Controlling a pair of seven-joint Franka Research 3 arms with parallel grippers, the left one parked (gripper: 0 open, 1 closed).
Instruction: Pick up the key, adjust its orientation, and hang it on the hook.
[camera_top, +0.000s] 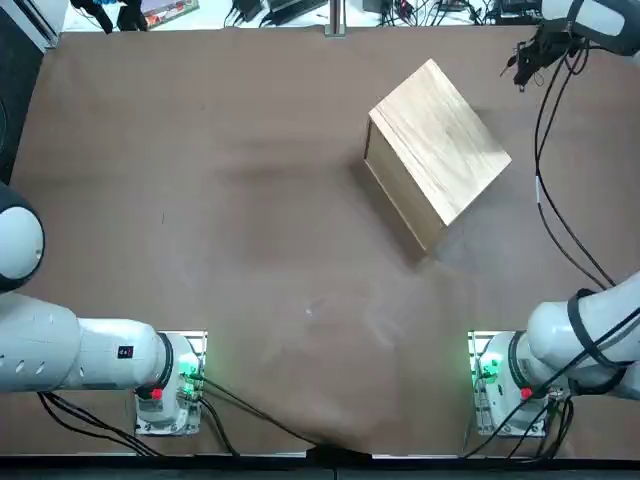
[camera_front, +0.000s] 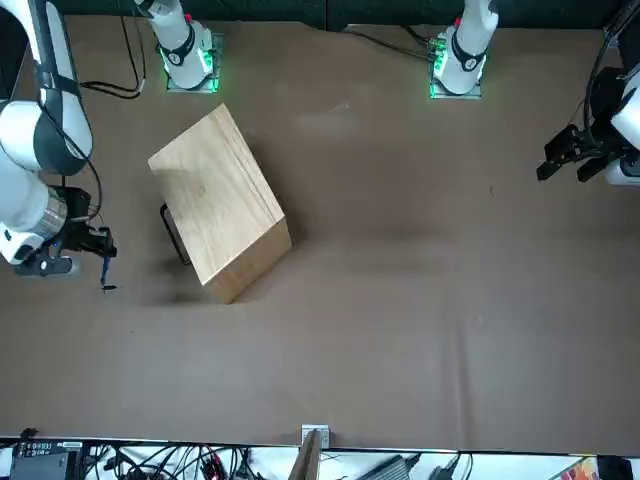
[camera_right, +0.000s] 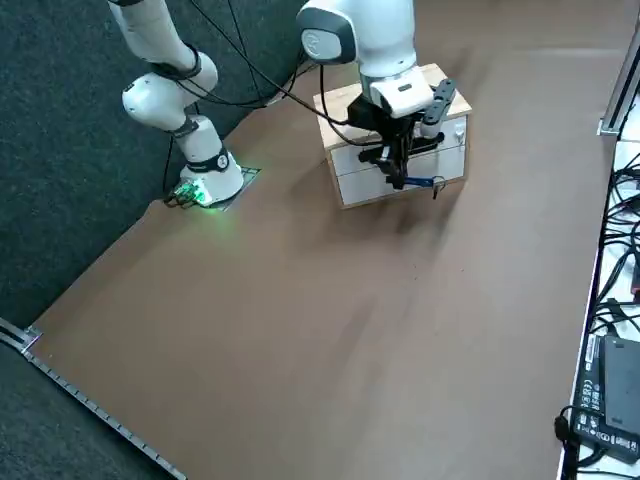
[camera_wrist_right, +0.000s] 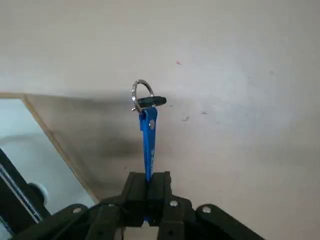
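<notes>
My right gripper (camera_wrist_right: 148, 179) is shut on the key (camera_wrist_right: 148, 142), a thin bright blue piece that sticks straight out from the fingertips, with a small metal ring (camera_wrist_right: 142, 94) at its free end. Seen from the right side, the gripper (camera_right: 401, 178) holds the key (camera_right: 422, 182) above the table in front of the wooden box (camera_right: 345, 105). In the front view the gripper (camera_front: 98, 252) and key (camera_front: 104, 268) are off the box's (camera_front: 215, 195) left end, a short gap from a thin black hook (camera_front: 173, 233) on that face. From overhead the gripper (camera_top: 521, 70) hangs near the far right corner.
The wooden box (camera_top: 440, 150) lies at an angle in the far right half of the brown table (camera_top: 200, 220). Cables and electronics (camera_right: 610, 390) line the table's far edge. The right arm's black cable (camera_top: 545, 190) hangs over the table's right side.
</notes>
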